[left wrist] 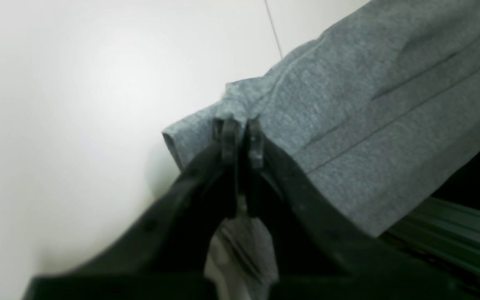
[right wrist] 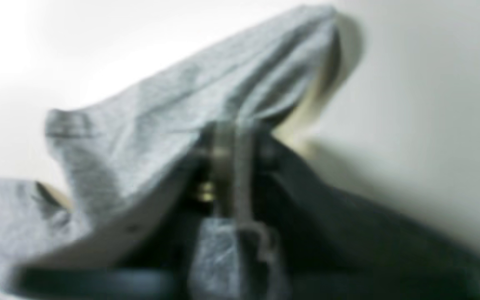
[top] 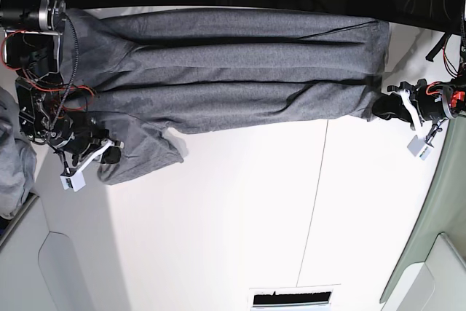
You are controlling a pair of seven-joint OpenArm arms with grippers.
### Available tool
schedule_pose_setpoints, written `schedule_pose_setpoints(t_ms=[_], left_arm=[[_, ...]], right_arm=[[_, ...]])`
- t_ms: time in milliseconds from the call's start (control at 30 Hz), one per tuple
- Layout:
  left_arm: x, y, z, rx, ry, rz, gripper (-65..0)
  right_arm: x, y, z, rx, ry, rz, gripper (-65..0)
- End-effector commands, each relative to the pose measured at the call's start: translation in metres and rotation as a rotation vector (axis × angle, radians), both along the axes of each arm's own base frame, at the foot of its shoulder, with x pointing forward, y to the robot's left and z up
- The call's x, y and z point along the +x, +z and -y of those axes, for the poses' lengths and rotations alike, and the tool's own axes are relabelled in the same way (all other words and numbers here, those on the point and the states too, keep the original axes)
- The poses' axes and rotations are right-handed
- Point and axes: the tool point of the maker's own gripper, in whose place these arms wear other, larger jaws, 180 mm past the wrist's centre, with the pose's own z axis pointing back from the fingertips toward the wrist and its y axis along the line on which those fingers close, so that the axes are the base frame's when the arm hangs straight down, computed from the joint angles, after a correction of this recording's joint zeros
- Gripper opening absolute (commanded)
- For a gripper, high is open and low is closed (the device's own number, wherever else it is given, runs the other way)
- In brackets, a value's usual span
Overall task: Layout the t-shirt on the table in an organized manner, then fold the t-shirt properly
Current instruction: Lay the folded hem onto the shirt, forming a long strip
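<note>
Base view: t-shirt (top: 226, 71) stretched between both hands (clamped), on table (top: 240, 223).

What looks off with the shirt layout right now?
The t-shirt is stretched between both grippers but not flat: long ridges run along its length, and one sleeve lies bunched beside the right gripper. The left gripper pinches the opposite end.

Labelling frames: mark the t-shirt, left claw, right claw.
t-shirt (top: 233, 71), base view, mid body.
left claw (left wrist: 242, 139), left wrist view, between tips, shut on hem.
right claw (top: 109, 152), base view, at the sleeve.
</note>
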Motion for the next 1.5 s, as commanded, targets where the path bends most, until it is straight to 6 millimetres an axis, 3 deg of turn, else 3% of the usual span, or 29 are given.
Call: schedule_pose_setpoints(t_ms=[0,167,300,500,900,1067,1200,1233,1333,1367,1467], left_arm=[[0.012,0.015,-0.005,0.0,-0.002,0.048,-65.0],[0.014,0.02,-0.001,-0.039,0.009,0.057,-65.0],[0.006,0.02,0.002,-0.065,0.0,0.009,-65.0],[-0.004,0.032,0.004,-0.149,-0.008,-0.056,-65.0],[-0.003,0.036,-0.003,-0.136,-0.006,-0.055,-65.0],[-0.004,0.035,-0.003,-0.135,-0.007,-0.056,-65.0],[-0.006,0.034,-0.003,-0.132,-0.012,-0.068,-65.0],[-0.007,0.034,-0.002,-0.136,-0.016,-0.076,-65.0],[-0.01,0.041,0.005,-0.184,-0.028,-0.091,-65.0],[-0.012,0.043,0.005,-0.189,-0.038,-0.103,-64.4],[-0.019,0.048,0.001,-0.193,-0.048,-0.13,-63.2]], right_arm=[[0.013,0.016,0.001,0.002,0.009,0.025,-65.0],[0.005,0.036,-0.009,0.077,0.045,-0.042,-65.0],[-0.008,0.062,-0.003,0.131,0.033,0.008,-65.0],[-0.058,0.099,0.013,0.16,0.033,0.083,-65.0],[-0.176,0.131,0.016,0.041,0.1,0.108,-65.0],[-0.201,0.124,0.02,0.013,0.098,0.057,-65.0],[-0.204,0.117,0.026,-0.033,0.095,0.03,-65.0],[-0.204,0.117,0.026,-0.033,0.094,0.033,-64.1],[-0.202,0.119,0.026,-0.03,0.091,0.044,-41.2],[-0.2,0.121,0.026,-0.027,0.087,0.057,-37.7],[-0.192,0.126,0.026,-0.02,0.075,0.093,-37.0]])
